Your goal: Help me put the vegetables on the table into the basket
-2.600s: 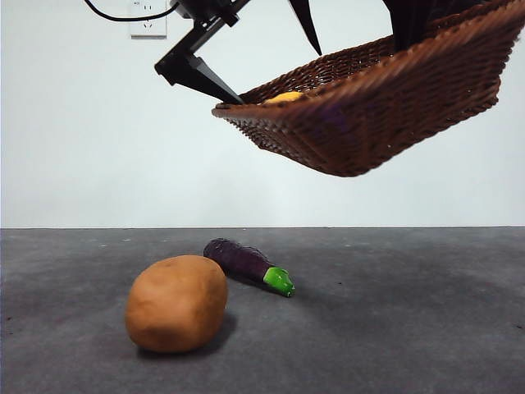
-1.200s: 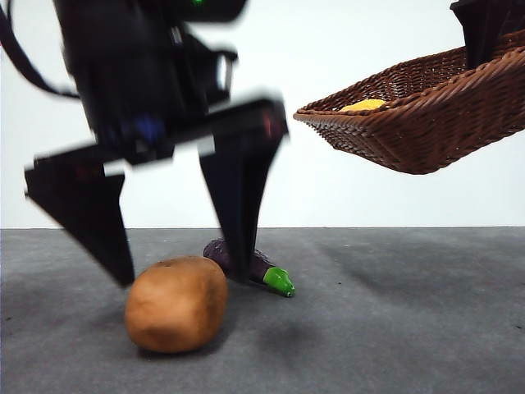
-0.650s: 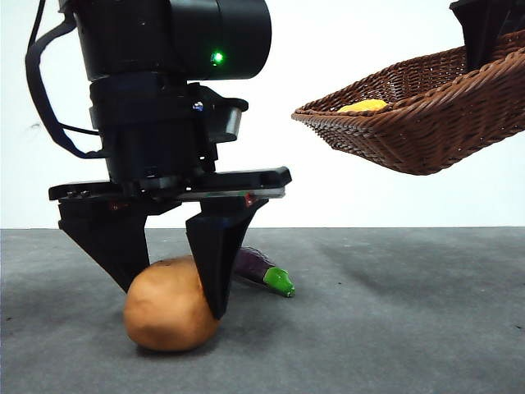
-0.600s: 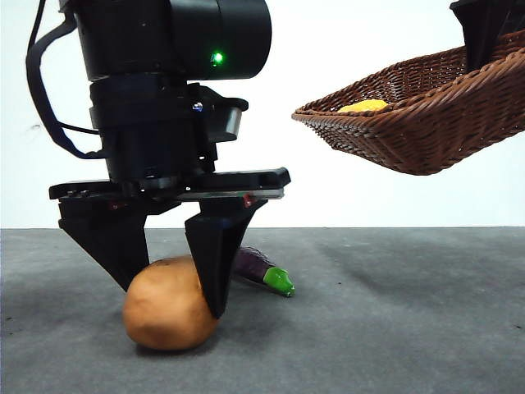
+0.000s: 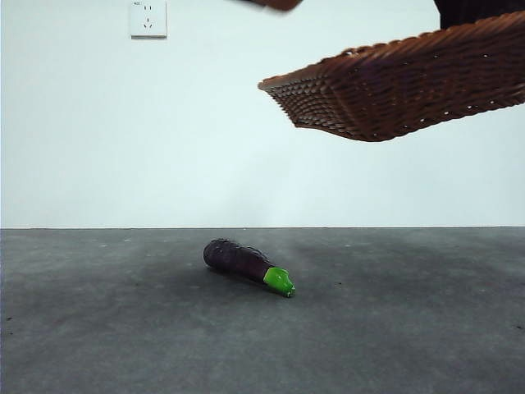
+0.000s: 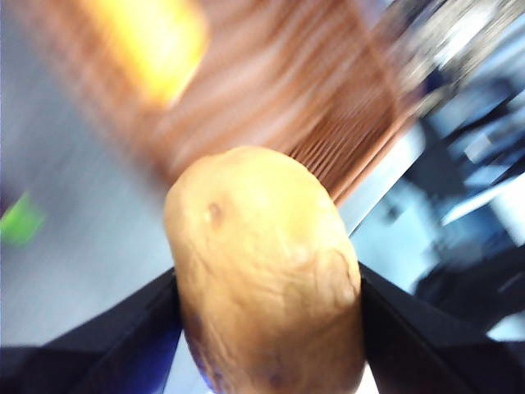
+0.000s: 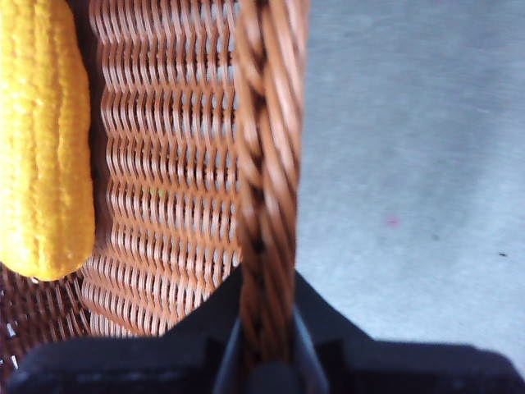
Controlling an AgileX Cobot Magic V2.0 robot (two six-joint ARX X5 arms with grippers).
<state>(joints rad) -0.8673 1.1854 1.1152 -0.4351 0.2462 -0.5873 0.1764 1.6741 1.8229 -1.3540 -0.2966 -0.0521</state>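
My left gripper is shut on the brown potato, held in the air beside the basket, which is blurred in the left wrist view. In the front view only the potato's underside shows at the top edge, above the basket's near-left corner. My right gripper is shut on the braided rim of the wicker basket and holds it high at the upper right. The yellow corn cob lies inside it. The purple eggplant with its green cap lies on the table.
A white wall socket sits high on the back wall at the left. The grey table surface shows below the raised basket.
The left gripper closed on the potato and lifted it off the table, up out of the front view. The basket moved right and tilted flatter.
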